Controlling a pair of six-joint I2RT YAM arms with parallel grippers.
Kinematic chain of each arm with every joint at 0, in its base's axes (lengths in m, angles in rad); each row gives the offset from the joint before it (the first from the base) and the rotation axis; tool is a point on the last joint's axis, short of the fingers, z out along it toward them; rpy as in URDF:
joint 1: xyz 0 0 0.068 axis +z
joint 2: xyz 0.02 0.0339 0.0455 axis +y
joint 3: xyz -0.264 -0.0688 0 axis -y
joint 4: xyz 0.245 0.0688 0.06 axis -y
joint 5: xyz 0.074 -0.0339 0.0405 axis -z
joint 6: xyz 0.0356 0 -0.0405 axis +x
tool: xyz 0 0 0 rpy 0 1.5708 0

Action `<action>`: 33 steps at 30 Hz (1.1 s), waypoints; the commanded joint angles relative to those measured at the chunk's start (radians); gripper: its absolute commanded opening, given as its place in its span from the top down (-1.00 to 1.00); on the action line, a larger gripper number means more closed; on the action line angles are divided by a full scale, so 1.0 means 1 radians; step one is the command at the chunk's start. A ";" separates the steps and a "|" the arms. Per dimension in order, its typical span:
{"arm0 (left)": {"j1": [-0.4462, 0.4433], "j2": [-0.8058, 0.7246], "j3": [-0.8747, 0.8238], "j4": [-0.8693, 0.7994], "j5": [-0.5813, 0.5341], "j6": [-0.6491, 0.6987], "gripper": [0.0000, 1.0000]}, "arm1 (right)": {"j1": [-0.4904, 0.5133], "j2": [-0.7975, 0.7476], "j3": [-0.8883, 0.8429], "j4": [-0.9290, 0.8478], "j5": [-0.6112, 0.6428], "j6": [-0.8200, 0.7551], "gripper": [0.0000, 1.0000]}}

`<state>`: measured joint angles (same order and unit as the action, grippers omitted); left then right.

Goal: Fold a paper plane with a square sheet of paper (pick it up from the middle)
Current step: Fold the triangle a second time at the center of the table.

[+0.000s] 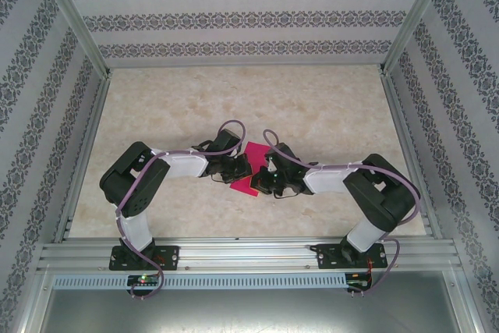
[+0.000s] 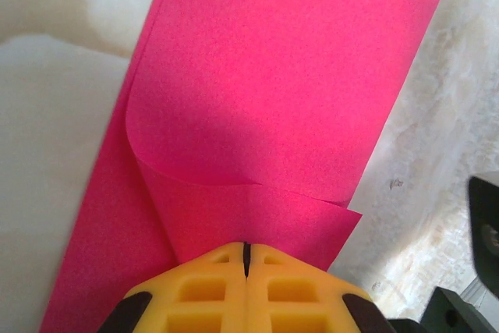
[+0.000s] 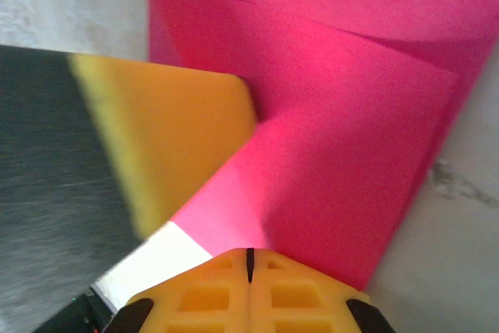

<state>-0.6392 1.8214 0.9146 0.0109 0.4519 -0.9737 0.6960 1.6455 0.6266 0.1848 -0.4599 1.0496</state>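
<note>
The square sheet of paper [image 1: 245,184], folded over into a strip, lies mid-desk [image 1: 312,107] between the arms. Its long axis runs near-to-far, with the far end leaning slightly right. The left claw [image 2: 245,250] and right claw [image 3: 249,255] are both fully closed, their tips at the paper (an actual pinch cannot be told).

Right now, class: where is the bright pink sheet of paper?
In the top view, the partly folded pink paper sheet lies mid-table, between the closed left hand and closed right hand.
</note>
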 commanded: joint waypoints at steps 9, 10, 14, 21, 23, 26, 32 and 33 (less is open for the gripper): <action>0.012 -0.005 0.010 -0.118 -0.050 0.043 0.92 | -0.009 0.058 -0.052 -0.039 0.008 -0.035 1.00; 0.016 -0.003 0.009 -0.118 -0.054 0.045 0.92 | -0.010 0.053 -0.053 -0.047 0.010 -0.040 1.00; 0.052 0.004 -0.019 -0.042 -0.014 0.040 0.90 | -0.022 0.042 -0.051 -0.089 0.014 -0.066 1.00; 0.068 -0.026 -0.042 0.079 0.110 0.077 0.78 | -0.040 0.040 -0.047 -0.122 0.010 -0.098 1.00; 0.068 -0.042 -0.043 0.083 0.122 0.090 0.76 | -0.041 0.042 -0.047 -0.125 0.010 -0.103 1.00; 0.067 -0.063 -0.063 0.132 0.146 0.090 0.75 | -0.044 0.047 -0.044 -0.129 0.006 -0.108 1.00; 0.068 -0.044 -0.060 0.142 0.141 0.095 0.74 | -0.045 0.050 -0.038 -0.134 0.006 -0.111 1.00; 0.068 -0.032 -0.058 0.137 0.137 0.097 0.75 | -0.044 0.050 -0.038 -0.136 0.007 -0.112 1.00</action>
<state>-0.5804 1.7805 0.8566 0.1135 0.5766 -0.9142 0.6628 1.6691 0.6136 0.2100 -0.5148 0.9619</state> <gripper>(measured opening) 0.128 0.054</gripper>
